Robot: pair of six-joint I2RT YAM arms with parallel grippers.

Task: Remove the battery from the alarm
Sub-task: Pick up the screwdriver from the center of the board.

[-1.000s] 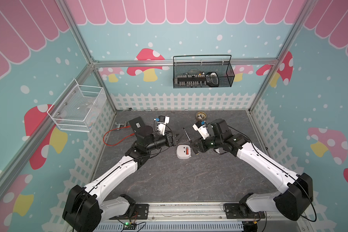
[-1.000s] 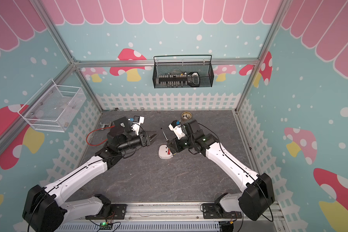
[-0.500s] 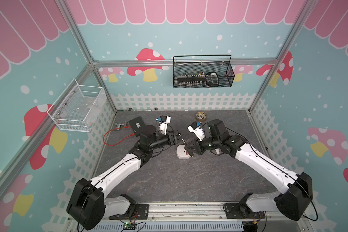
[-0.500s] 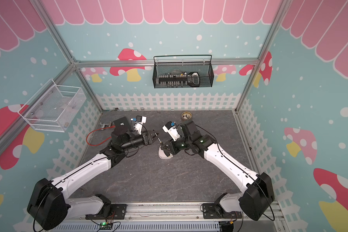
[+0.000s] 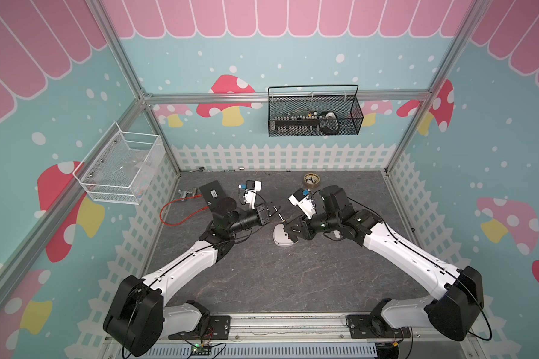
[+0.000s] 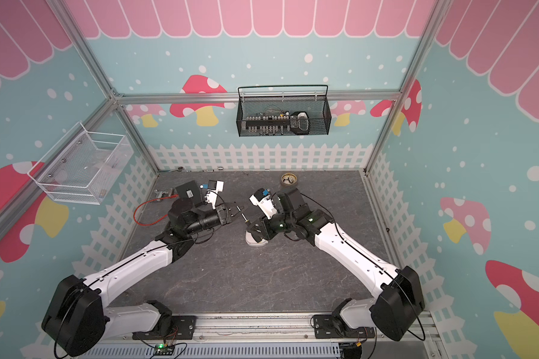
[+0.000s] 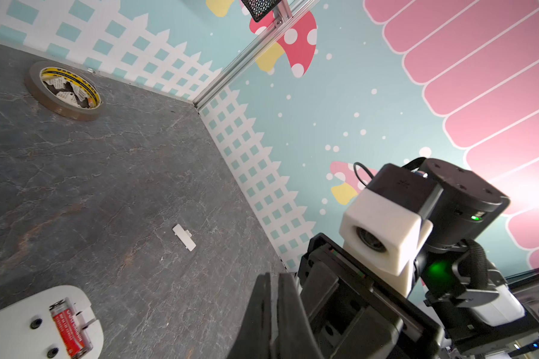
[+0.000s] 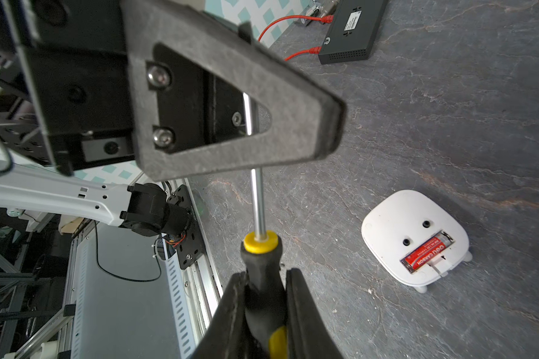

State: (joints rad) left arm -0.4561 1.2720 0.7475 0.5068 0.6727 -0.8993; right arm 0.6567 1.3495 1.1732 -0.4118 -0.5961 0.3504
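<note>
The white alarm (image 8: 414, 239) lies back up on the grey floor, also seen in the left wrist view (image 7: 19, 317) and in both top views (image 5: 280, 239) (image 6: 254, 241). The red battery (image 8: 427, 253) (image 7: 67, 332) sits in its uncovered recess. My right gripper (image 8: 265, 273) (image 5: 288, 228) hovers high above the table, shut on the black-and-yellow handle of a screwdriver (image 8: 260, 242). My left gripper (image 7: 274, 276) (image 5: 274, 207) is shut on the far end of its metal shaft (image 8: 258, 199). One of the left gripper's fingers (image 8: 231, 93) covers part of the shaft.
A small white battery cover (image 7: 184, 237) lies loose on the floor. A tape roll (image 5: 311, 179) sits near the back wall. A black box (image 5: 212, 194) with a red cable (image 5: 181, 214) lies back left. A black wire basket (image 5: 315, 119) and a white one (image 5: 119, 167) hang on the walls.
My left gripper stayed almost in place and closed on the screwdriver's shaft. My right arm swung the screwdriver toward the left gripper.
</note>
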